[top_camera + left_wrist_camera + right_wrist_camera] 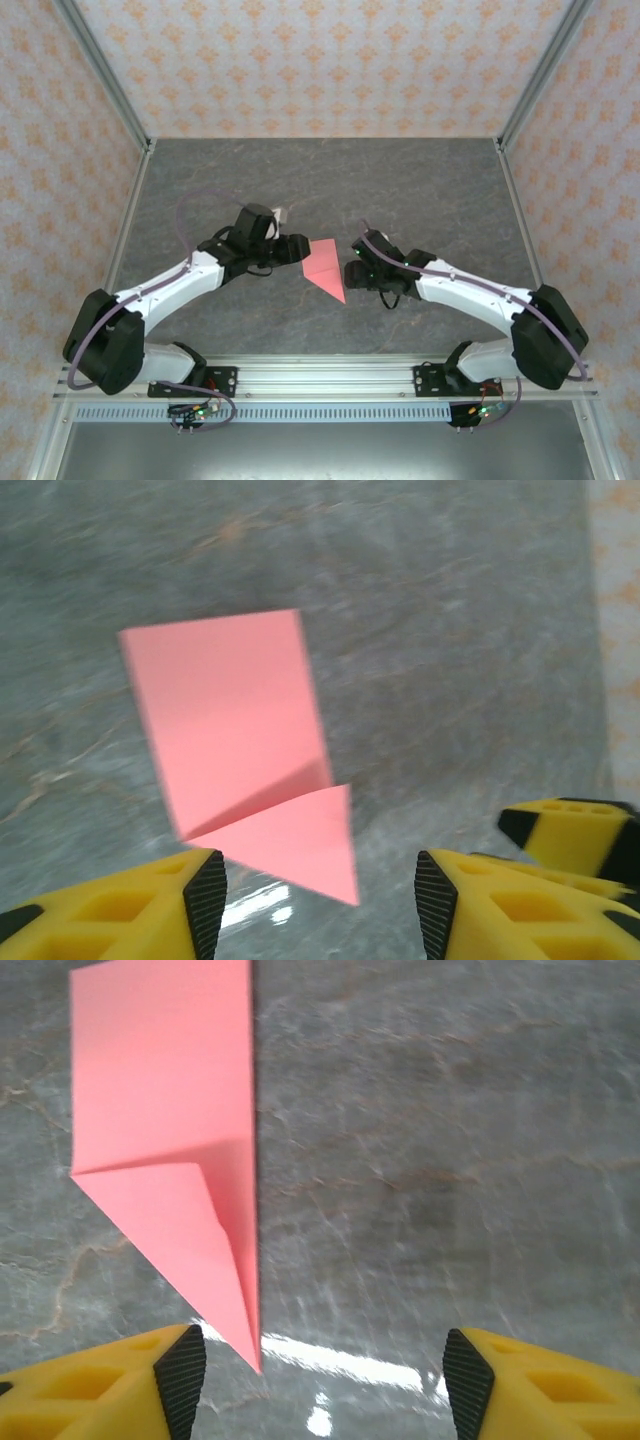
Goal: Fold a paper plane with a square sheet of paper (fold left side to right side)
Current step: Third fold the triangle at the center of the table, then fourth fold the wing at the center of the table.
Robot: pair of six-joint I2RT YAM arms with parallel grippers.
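While left tool [295, 248] and right tool [354, 272] gape, folded paper [325, 265] between, on table [320, 180]

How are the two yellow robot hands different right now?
The left gripper sits to the left of the pink paper, and the right gripper sits to its right. The right gripper's jaws look spread a bit wider than the left gripper's. Both are open and neither holds the pink paper.
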